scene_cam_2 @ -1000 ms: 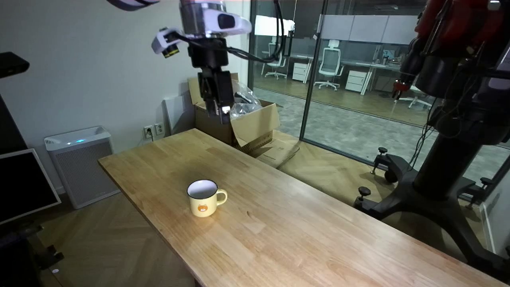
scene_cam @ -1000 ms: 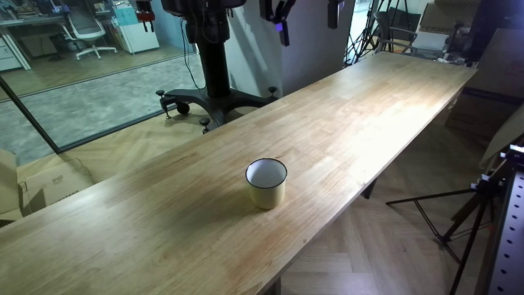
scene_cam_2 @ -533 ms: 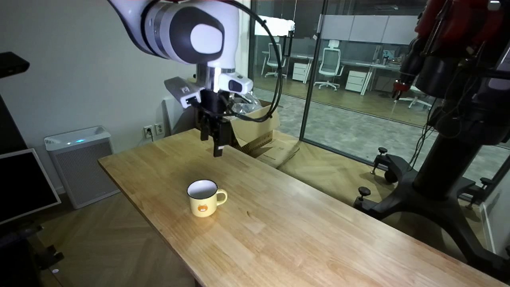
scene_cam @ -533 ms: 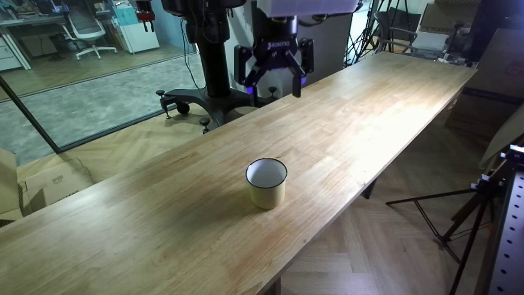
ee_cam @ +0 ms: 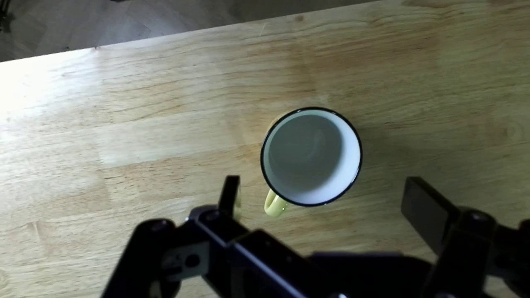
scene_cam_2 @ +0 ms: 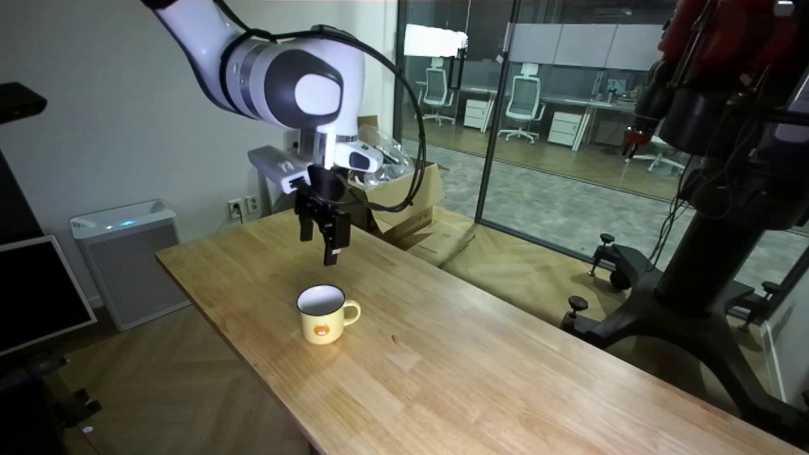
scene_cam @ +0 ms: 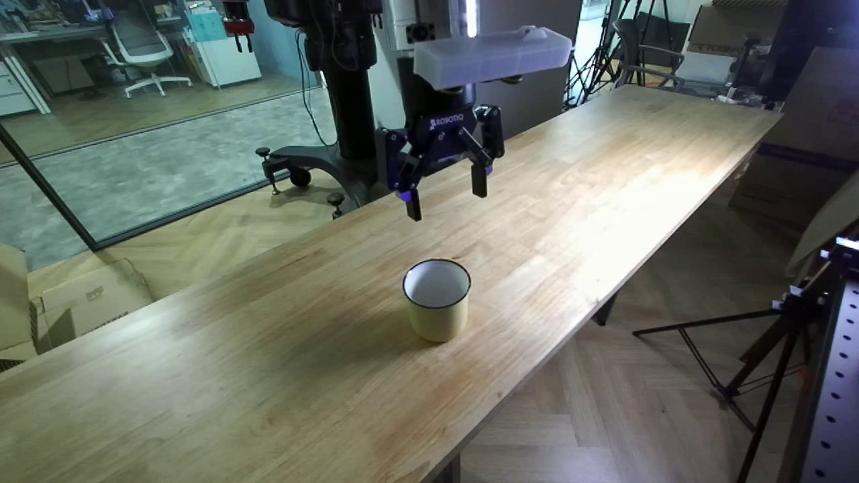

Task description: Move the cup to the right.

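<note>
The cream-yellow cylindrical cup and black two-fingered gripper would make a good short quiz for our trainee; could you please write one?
1. True or false: the cream-yellow cup stands upright on the pale wooden table.
2. The gripper is: A) shut on the cup; B) open, not touching the cup; C) resting on the table.
3. In an exterior view, what colour is the cup's printed motif?
Key: 1 true; 2 B; 3 orange.

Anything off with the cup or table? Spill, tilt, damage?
Nothing stands out: the cup stands upright on the wooden table, no spill or damage is visible, and the open hand hangs apart from the cup.
</note>
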Available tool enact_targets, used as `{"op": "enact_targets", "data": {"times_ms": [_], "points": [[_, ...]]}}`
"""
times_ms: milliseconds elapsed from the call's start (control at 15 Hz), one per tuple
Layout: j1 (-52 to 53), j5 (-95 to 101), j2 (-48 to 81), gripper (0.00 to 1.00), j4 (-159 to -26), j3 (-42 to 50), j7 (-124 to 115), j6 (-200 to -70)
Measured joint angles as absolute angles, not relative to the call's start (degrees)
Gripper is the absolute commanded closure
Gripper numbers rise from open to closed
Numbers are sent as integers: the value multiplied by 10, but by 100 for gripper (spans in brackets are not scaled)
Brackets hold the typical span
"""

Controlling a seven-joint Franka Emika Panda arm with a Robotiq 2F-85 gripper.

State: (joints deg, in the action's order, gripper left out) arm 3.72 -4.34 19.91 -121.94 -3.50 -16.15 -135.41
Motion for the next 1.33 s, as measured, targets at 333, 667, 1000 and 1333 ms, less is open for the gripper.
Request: {"op": "enact_targets", "data": {"times_ms": [333,667,1000,1333], "points": [[48,-19,203,0,-1228,-20,-168,-1376],[52,-11,238,0,-1251,-4,-168,-1478],[50,-30,286,0,-1256,-4,-157,-1545],[46,-58,316,0,-1259,-10,-143,-1568]]}}
